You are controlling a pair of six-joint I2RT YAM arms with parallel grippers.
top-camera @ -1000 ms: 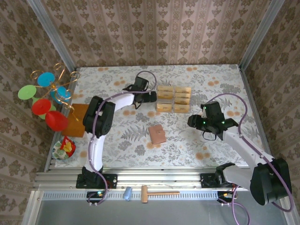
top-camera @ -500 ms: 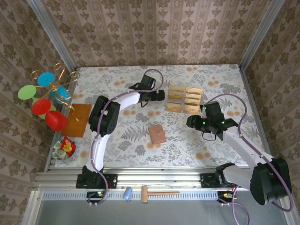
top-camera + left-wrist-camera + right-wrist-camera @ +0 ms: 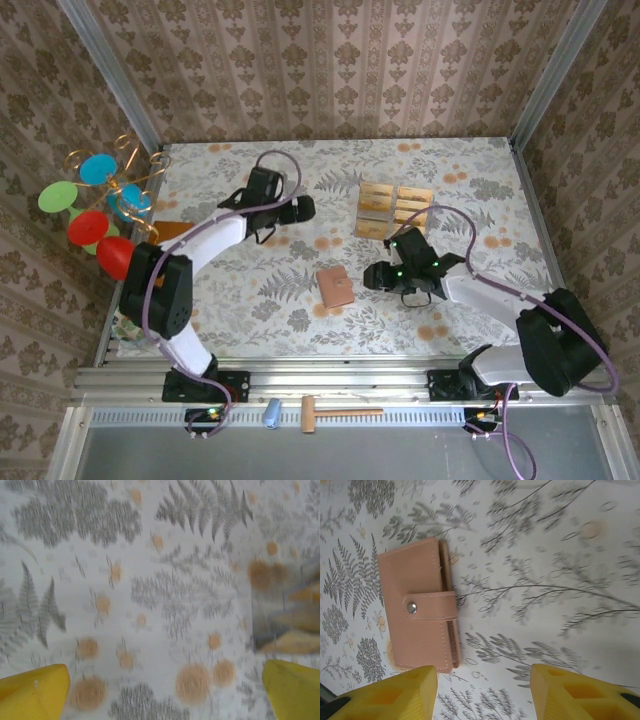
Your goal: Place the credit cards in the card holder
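Several tan-gold credit cards [image 3: 395,211] lie in two columns at the back right of the table; in the left wrist view they show as a blurred patch, the cards [image 3: 295,625], at the right edge. The card holder [image 3: 335,287] lies shut at the table's middle, its strap snapped across the pink-brown cover [image 3: 415,605]. My left gripper [image 3: 303,208] [image 3: 165,695] stands open over bare cloth, left of the cards. My right gripper [image 3: 376,272] [image 3: 485,690] is open just right of the holder, with nothing between its yellow fingers [image 3: 580,692].
An orange-brown board [image 3: 170,230] lies at the left, partly under my left arm. A wire toy with coloured discs [image 3: 95,210] stands at the left edge. A small wooden mallet [image 3: 335,411] and a blue cylinder [image 3: 272,412] rest in front of the rail.
My left gripper, after sliding the cards to the right, has swung back left, away from them. My right gripper has moved left, close to the card holder.
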